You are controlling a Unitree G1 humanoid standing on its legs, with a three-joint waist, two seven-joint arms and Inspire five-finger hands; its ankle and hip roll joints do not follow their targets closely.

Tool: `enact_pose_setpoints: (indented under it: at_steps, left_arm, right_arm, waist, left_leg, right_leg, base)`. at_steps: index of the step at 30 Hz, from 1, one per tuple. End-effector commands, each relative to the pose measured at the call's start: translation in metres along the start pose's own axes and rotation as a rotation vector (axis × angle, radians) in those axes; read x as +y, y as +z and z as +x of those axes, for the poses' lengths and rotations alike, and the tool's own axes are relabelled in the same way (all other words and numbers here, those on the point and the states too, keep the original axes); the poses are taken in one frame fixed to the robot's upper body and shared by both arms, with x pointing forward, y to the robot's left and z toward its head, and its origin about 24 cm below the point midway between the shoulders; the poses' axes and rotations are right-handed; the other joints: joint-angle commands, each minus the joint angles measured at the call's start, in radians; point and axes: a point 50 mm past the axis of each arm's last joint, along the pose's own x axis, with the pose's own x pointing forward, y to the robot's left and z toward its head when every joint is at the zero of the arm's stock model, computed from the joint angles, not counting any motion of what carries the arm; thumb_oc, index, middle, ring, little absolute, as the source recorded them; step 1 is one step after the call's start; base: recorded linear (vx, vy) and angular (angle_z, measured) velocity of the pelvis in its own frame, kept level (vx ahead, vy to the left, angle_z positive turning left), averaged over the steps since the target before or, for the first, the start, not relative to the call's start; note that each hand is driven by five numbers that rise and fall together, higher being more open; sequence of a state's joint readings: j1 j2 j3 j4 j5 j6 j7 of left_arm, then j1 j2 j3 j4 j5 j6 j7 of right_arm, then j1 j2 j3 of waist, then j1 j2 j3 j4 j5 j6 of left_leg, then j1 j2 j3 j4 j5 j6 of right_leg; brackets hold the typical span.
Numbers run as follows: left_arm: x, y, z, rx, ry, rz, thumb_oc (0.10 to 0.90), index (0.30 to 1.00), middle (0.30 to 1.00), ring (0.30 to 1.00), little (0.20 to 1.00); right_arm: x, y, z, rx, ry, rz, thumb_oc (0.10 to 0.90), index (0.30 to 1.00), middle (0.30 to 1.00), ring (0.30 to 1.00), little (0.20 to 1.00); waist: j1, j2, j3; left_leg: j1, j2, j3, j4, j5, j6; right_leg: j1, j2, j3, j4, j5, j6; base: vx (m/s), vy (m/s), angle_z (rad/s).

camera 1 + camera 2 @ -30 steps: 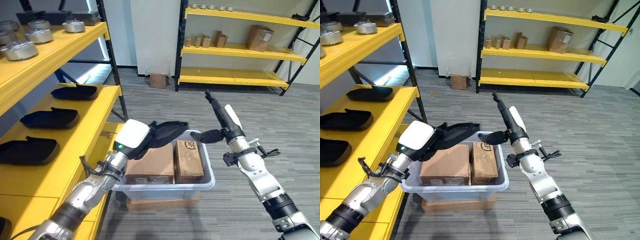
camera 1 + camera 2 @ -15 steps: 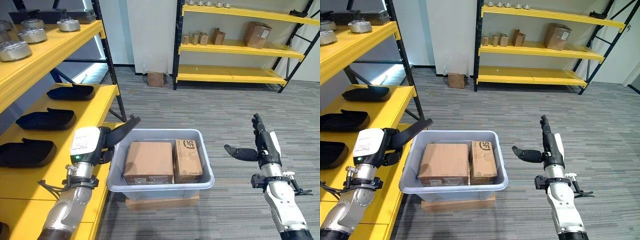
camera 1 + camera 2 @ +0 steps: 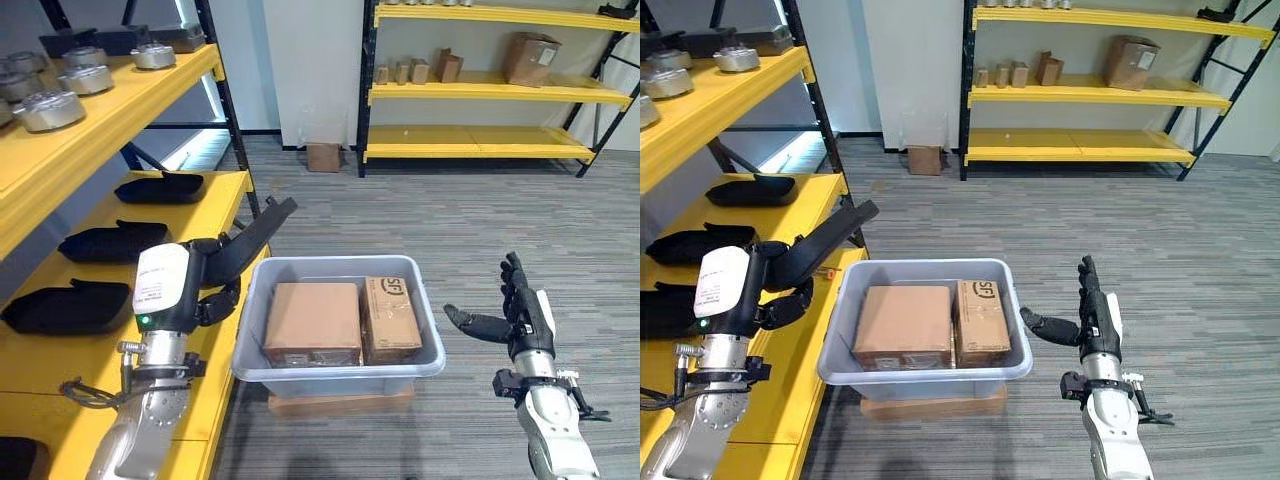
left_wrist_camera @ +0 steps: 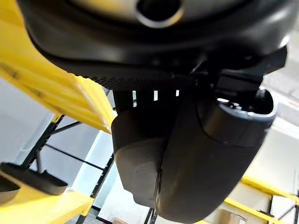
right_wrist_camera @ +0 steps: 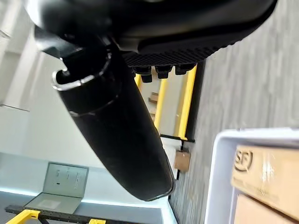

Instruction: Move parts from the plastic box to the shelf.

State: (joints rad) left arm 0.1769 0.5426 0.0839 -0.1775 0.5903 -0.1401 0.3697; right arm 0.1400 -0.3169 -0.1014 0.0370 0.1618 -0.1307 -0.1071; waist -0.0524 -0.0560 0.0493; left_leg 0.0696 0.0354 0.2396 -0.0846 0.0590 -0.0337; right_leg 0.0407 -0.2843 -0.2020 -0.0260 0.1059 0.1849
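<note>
The left hand (image 3: 190, 285) is held raised between the plastic box (image 3: 338, 370) and the yellow shelf (image 3: 200, 215). Its fingers (image 3: 200, 305) are curled round a long, flat black part (image 3: 255, 235) with a matte, moulded look, which slants up and away from the hand past the box's far-left corner without touching the box.

The right hand (image 3: 520, 320) is held upright to the right of the box, well apart from it. Its fingers (image 3: 512, 285) are straight and extended, the thumb (image 3: 470, 320) is spread toward the box, and nothing is held or touched.

The box is a pale grey, translucent plastic tub with rounded corners and a rolled rim, set on a flat piece of cardboard (image 3: 335, 403) on the grey carpeted floor (image 3: 450, 220). Two brown cardboard cartons are seen inside it side by side: a wider plain one (image 3: 312, 320) toward the shelf and a narrower printed one (image 3: 392, 318) on the far side from the shelf.

Left of the box, the shelf's yellow boards are carried by dark metal uprights. Three black, shallow, elongated parts (image 3: 112, 242) are laid in a row on the middle board, and round silvery metal parts (image 3: 50, 108) are set on the upper board.

Beyond the box, a second yellow shelf (image 3: 480, 95) is seen against the far wall, with brown cartons (image 3: 525, 58) on it.
</note>
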Motion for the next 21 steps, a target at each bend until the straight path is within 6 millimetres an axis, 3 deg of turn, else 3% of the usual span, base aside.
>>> enact_pose_setpoints:
  at_steps: [1, 2, 3, 4, 6, 7, 9, 14, 15, 18, 21]
  left_arm:
    - [0.062, 0.039, 0.037, -0.262, 0.347, -0.048, 0.400, 0.300, 0.300, 0.300, 0.300]
    - [0.063, 0.042, 0.039, -0.283, 0.348, -0.052, 0.400, 0.300, 0.300, 0.300, 0.300]
    - [0.066, 0.053, 0.046, -0.350, 0.350, -0.042, 0.400, 0.300, 0.300, 0.300, 0.300]
    - [0.066, 0.053, 0.046, -0.351, 0.351, -0.043, 0.400, 0.300, 0.300, 0.300, 0.300]
    - [0.068, 0.061, 0.049, -0.391, 0.356, -0.052, 0.400, 0.300, 0.300, 0.300, 0.300]
    - [0.071, 0.068, 0.051, -0.426, 0.360, -0.063, 0.400, 0.300, 0.300, 0.300, 0.300]
    - [0.074, 0.068, 0.050, -0.426, 0.370, -0.070, 0.400, 0.300, 0.300, 0.300, 0.300]
    - [0.081, 0.065, 0.042, -0.406, 0.402, -0.088, 0.400, 0.300, 0.300, 0.300, 0.300]
    - [0.087, 0.063, 0.037, -0.390, 0.434, -0.120, 0.400, 0.300, 0.300, 0.300, 0.300]
    - [0.090, 0.064, 0.036, -0.393, 0.442, -0.130, 0.400, 0.300, 0.300, 0.300, 0.300]
    - [0.098, 0.066, 0.033, -0.415, 0.476, -0.124, 0.400, 0.300, 0.300, 0.300, 0.300]
  right_arm:
    - [0.008, 0.073, 0.021, -0.384, 0.026, 0.053, 0.900, 1.000, 1.000, 1.000, 1.000]
    - [0.011, 0.076, 0.022, -0.400, 0.035, 0.050, 0.900, 1.000, 1.000, 1.000, 1.000]
    - [0.019, 0.080, 0.024, -0.415, 0.067, 0.049, 0.900, 1.000, 1.000, 1.000, 1.000]
    - [0.019, 0.080, 0.025, -0.417, 0.066, 0.049, 0.900, 1.000, 1.000, 1.000, 1.000]
    - [0.020, 0.083, 0.025, -0.431, 0.073, 0.029, 0.900, 1.000, 1.000, 1.000, 1.000]
    - [0.023, 0.084, 0.025, -0.435, 0.081, 0.039, 0.900, 1.000, 1.000, 1.000, 1.000]
    - [0.025, 0.086, 0.026, -0.441, 0.092, 0.028, 0.900, 1.000, 1.000, 1.000, 1.000]
    - [0.034, 0.086, 0.026, -0.435, 0.141, 0.049, 0.900, 1.000, 1.000, 1.000, 1.000]
    - [0.046, 0.090, 0.027, -0.448, 0.200, 0.084, 0.900, 1.000, 1.000, 1.000, 1.000]
    - [0.047, 0.093, 0.027, -0.461, 0.216, 0.077, 0.900, 1.000, 1.000, 1.000, 1.000]
    - [0.048, 0.097, 0.028, -0.481, 0.236, 0.060, 0.900, 1.000, 1.000, 1.000, 1.000]
  waist:
    - [0.025, -0.030, -0.016]
    - [0.024, -0.029, -0.009]
    - [0.020, -0.019, 0.000]
    - [0.023, -0.019, -0.001]
    - [0.027, -0.009, -0.001]
    - [0.029, -0.002, -0.008]
    - [0.034, 0.000, -0.011]
    - [0.058, 0.004, -0.014]
    - [0.080, 0.026, 0.004]
    - [0.084, 0.043, 0.016]
    - [0.099, 0.087, 0.048]
  left_leg:
    - [0.006, -0.020, -0.116, 0.032, -0.109, 0.042]
    - [-0.009, -0.018, -0.128, 0.038, -0.104, 0.043]
    - [-0.036, -0.018, -0.153, 0.047, -0.091, 0.046]
    - [-0.041, -0.017, -0.150, 0.050, -0.091, 0.045]
    - [-0.071, -0.019, -0.188, 0.061, -0.076, 0.049]
    - [-0.095, -0.026, -0.239, 0.071, -0.061, 0.048]
    - [-0.111, -0.025, -0.272, 0.080, -0.046, 0.041]
    - [-0.138, -0.001, -0.326, 0.092, -0.021, 0.011]
    - [-0.162, 0.044, -0.360, 0.078, 0.032, -0.018]
    - [-0.179, 0.066, -0.378, 0.072, 0.061, -0.039]
    - [-0.210, 0.096, -0.418, 0.052, 0.134, -0.074]
  right_leg:
    - [-0.056, -0.057, 0.082, 0.118, 0.029, 0.066]
    - [-0.063, -0.051, 0.118, 0.139, 0.026, 0.065]
    - [-0.071, -0.019, 0.198, 0.182, -0.026, 0.054]
    - [-0.080, -0.018, 0.202, 0.190, -0.029, 0.053]
    - [-0.078, 0.028, 0.264, 0.269, -0.100, 0.025]
    - [-0.062, 0.071, 0.318, 0.330, -0.143, 0.003]
    - [-0.057, 0.086, 0.321, 0.323, -0.180, -0.021]
    - [-0.007, 0.110, 0.252, 0.221, -0.255, -0.050]
    - [0.001, 0.153, 0.235, 0.176, -0.259, -0.078]
    - [0.014, 0.176, 0.217, 0.145, -0.254, -0.096]
    - [0.037, 0.213, 0.176, 0.101, -0.244, -0.122]
  base:
    - [-0.13, -0.006, 0.06]
    - [-0.21, -0.015, 0.12]
    - [-0.16, -0.017, 0.28]
    - [-0.15, -0.007, 0.64]
    - [-0.11, -0.074, 1.02]
    - [-0.10, -0.117, 0.87]
    - [-0.14, -0.163, 0.96]
    - [-0.17, -0.292, 0.62]
    - [-0.31, -0.442, 0.54]
    - [-0.19, -0.259, 0.05]
    - [-0.22, -0.243, 0.13]
